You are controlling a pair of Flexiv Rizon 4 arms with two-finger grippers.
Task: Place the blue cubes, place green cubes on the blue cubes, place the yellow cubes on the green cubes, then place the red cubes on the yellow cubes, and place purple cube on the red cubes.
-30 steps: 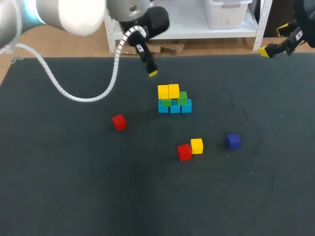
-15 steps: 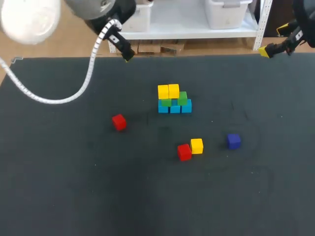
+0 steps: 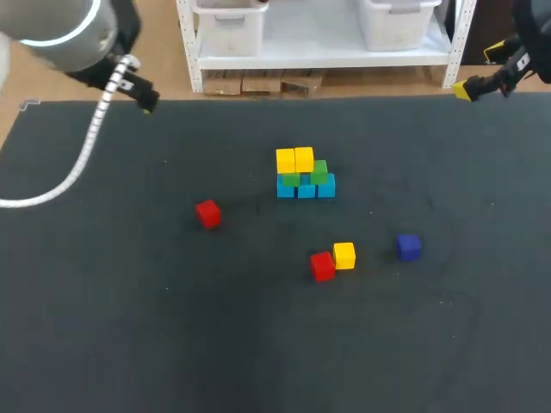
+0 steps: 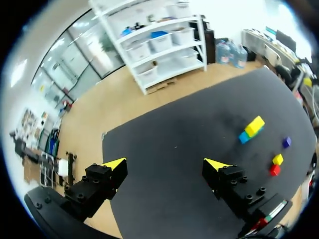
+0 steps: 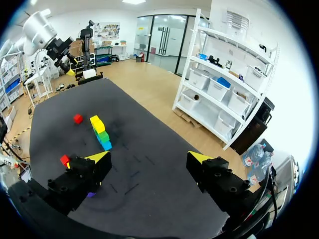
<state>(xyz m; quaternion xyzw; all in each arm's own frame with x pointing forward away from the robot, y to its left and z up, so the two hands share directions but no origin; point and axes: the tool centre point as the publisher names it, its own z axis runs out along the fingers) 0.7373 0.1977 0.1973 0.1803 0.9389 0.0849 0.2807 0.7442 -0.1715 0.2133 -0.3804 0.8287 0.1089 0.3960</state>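
Observation:
Mid-table stands a stack: a row of three blue cubes (image 3: 306, 190), green cubes (image 3: 319, 171) on them, and two yellow cubes (image 3: 294, 159) on top at its left side. Loose on the cloth lie a red cube (image 3: 207, 213), another red cube (image 3: 323, 266) touching a yellow cube (image 3: 344, 255), and a purple cube (image 3: 408, 246). My left gripper (image 3: 148, 102) hangs open at the far left back edge, empty (image 4: 164, 163). Open and empty too, my right gripper (image 3: 465, 89) is at the far right back edge (image 5: 148, 158). The stack (image 4: 251, 129) (image 5: 100, 132) lies between the two.
The dark table cloth (image 3: 129, 327) spreads wide around the cubes. A white cable (image 3: 82, 163) loops down from my left arm over the table's left part.
My left arm has swung from just behind the stack away to the far left back corner, its gripper open and empty throughout. The right arm and all cubes stayed put.

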